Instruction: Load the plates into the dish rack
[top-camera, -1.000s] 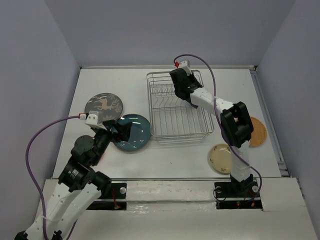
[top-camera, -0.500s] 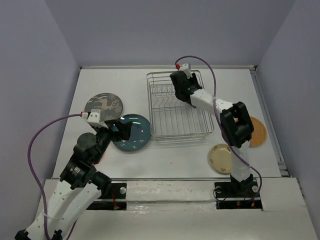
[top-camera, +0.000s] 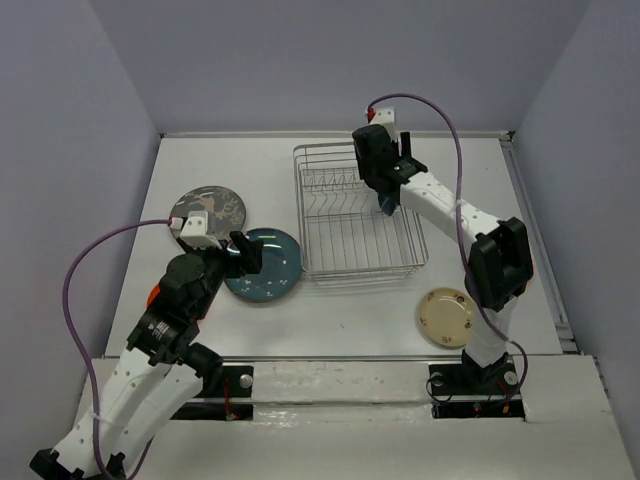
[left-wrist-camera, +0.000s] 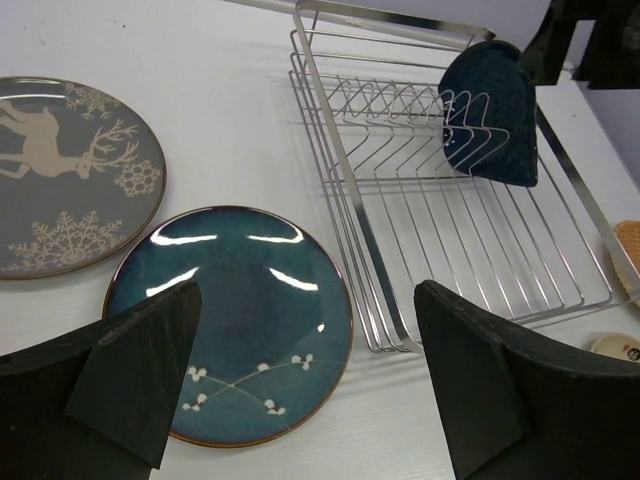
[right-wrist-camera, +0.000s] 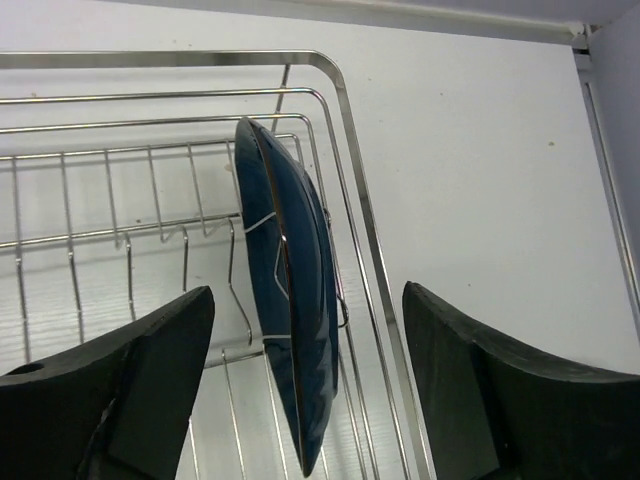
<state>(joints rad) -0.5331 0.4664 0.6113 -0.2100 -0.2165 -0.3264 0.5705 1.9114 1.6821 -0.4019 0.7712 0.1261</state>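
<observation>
Biggest first: the dish rack (top-camera: 345, 240) sits at about 1 o'clock of the table (top-camera: 340, 310) middle in the top view. The grey deer plate (top-camera: 208, 210) lies flat out at 9 o'clock. The teal plate (top-camera: 268, 265) is just beside it at its 4 o'clock, rims maybe touching, can't tell. The cream plate (top-camera: 445, 315) is at 4 o'clock, apart from the rack.

The dark-blue leaf plate (right-wrist-camera: 285, 200) is in the rack near its 3 o'clock rim, standing on edge among the prongs (left-wrist-camera: 400, 105). The right gripper (right-wrist-camera: 306, 295) straddles it with fingers spread wide, a gap on each side, gripping nothing. So I'd call this the let-go step. To do it well, pull out straight along the plate's plane with no sideways drift, or a pad could clip the rim and tip it off the prongs.

The left gripper (left-wrist-camera: 308, 295) hangs over the teal plate, fingers wide too, empty.

Orientation: in the left wrist view the leaf plate's long axis looks near upright, top leaning to 11 o'clock, broad face toward the left gripper. From the right wrist its edge runs roughly 12 to 6.
</observation>
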